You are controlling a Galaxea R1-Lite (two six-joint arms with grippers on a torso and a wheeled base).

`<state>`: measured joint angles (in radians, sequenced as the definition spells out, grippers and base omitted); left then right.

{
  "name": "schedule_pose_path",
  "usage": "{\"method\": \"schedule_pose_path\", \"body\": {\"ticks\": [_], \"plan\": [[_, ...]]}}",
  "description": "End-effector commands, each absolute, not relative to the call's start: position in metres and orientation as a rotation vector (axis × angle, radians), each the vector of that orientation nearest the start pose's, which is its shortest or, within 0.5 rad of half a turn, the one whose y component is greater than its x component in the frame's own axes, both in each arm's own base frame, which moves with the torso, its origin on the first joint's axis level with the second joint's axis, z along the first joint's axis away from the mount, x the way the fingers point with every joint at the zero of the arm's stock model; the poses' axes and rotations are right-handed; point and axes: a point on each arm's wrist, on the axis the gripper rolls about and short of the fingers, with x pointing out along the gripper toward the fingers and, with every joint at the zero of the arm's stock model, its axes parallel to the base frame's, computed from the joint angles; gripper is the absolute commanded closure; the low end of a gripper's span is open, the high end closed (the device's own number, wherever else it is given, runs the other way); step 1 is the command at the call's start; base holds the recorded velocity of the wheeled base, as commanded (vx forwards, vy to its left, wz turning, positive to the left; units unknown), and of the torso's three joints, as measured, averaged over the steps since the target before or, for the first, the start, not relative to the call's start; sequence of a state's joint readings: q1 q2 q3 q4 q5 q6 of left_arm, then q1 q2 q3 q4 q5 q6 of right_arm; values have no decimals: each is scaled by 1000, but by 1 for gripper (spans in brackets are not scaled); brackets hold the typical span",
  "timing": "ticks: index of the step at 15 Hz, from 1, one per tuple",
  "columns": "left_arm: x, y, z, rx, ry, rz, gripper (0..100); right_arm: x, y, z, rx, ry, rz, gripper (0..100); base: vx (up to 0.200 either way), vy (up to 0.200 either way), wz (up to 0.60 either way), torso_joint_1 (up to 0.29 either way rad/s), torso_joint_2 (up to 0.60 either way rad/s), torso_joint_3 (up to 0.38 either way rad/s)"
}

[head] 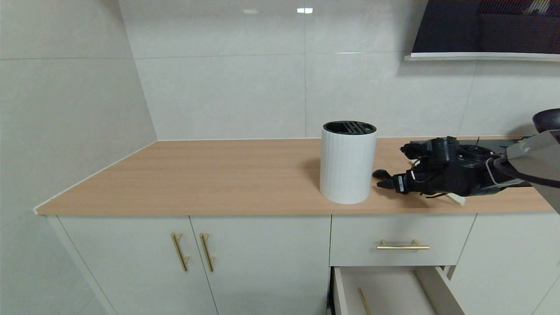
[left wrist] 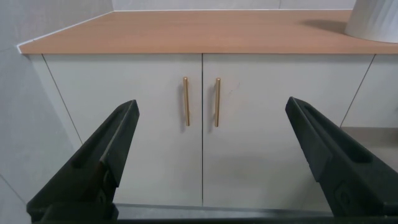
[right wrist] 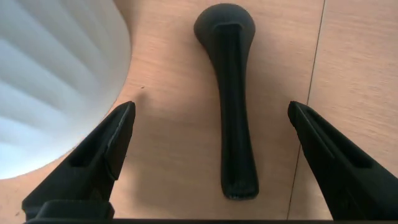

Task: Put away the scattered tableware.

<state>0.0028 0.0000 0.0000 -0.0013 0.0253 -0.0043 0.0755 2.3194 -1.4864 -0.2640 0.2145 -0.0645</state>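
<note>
A black utensil handle (right wrist: 228, 106) lies flat on the wooden counter (head: 227, 175), its rounded end (head: 379, 173) close to the white ribbed holder (head: 348, 164) with a black slotted top. My right gripper (right wrist: 210, 109) hovers open just above the handle, one finger on each side, not touching it. In the head view the right gripper (head: 396, 173) is just right of the holder. My left gripper (left wrist: 211, 104) is open and holds nothing, low in front of the cabinet doors (left wrist: 202, 124).
A drawer (head: 385, 293) stands open below the counter on the right, under a shut drawer (head: 402, 240). A dark pot (head: 547, 119) and black cooktop (head: 481, 148) sit at the far right. A pale flat piece (head: 455, 199) shows under the right arm.
</note>
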Motion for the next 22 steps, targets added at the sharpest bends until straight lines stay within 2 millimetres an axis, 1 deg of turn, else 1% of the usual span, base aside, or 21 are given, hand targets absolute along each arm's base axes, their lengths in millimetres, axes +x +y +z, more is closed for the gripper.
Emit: {"method": "schedule_pose_path", "body": {"ticks": [1,6,7,13,15,16,17,18,19,20,22], "plan": [[-23,1,76,-5,-2,29,0,466,40,78,-23,571,297,0,0,0,0,0,0,0],[-23,1,76,-5,-2,29,0,470,35,72,-26,578,268,0,0,0,0,0,0,0],[-23,1,76,-5,-2,29,0,470,35,72,-25,580,268,100,0,0,0,0,0,0],[-23,1,76,-5,-2,29,0,470,36,70,-31,586,251,100,0,0,0,0,0,0],[-23,1,76,-5,-2,29,0,466,35,79,-19,579,215,100,0,0,0,0,0,0],[-23,1,76,-5,-2,29,0,458,39,97,22,561,165,100,0,0,0,0,0,0],[-23,1,76,-5,-2,29,0,445,42,113,62,553,125,100,0,0,0,0,0,0],[-23,1,76,-5,-2,29,0,432,42,128,86,554,110,100,0,0,0,0,0,0],[-23,1,76,-5,-2,29,0,411,37,150,100,569,97,100,0,0,0,0,0,0],[-23,1,76,-5,-2,29,0,390,33,164,128,600,84,100,0,0,0,0,0,0],[-23,1,76,-5,-2,29,0,343,30,178,149,675,73,100,0,0,0,0,0,0]]}}
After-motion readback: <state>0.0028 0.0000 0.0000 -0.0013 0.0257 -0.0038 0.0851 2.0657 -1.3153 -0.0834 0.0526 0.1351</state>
